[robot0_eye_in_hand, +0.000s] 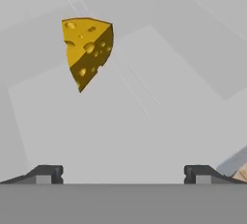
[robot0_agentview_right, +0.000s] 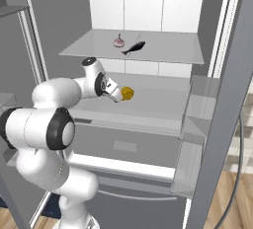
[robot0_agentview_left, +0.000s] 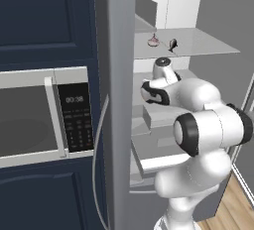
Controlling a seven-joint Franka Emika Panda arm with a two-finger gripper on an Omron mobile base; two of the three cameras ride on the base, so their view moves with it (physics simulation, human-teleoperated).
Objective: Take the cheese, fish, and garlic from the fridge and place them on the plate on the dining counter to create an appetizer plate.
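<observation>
Hand view: I log the cheese [robot0_eye_in_hand: 87, 49], a yellow wedge with holes, on a pale fridge [robot0_agentview_right: 148, 6] shelf, ahead of my gripper [robot0_eye_in_hand: 123, 175] and left of its line. Fingertips [robot0_eye_in_hand: 47, 174] stand wide apart, holding nothing. In the right base view the cheese [robot0_agentview_right: 127, 93] sits on the middle shelf just beyond the hand. Upper shelf: garlic [robot0_agentview_right: 118, 41] beside fish [robot0_agentview_right: 134, 48], near but apart. A microwave [robot0_agentview_left: 44, 117] sits left of the fridge.

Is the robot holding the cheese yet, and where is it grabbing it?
No, nothing is held. The tool is open, its fingertips wide apart, and the cheese sits apart from it on the fridge shelf ahead.
</observation>
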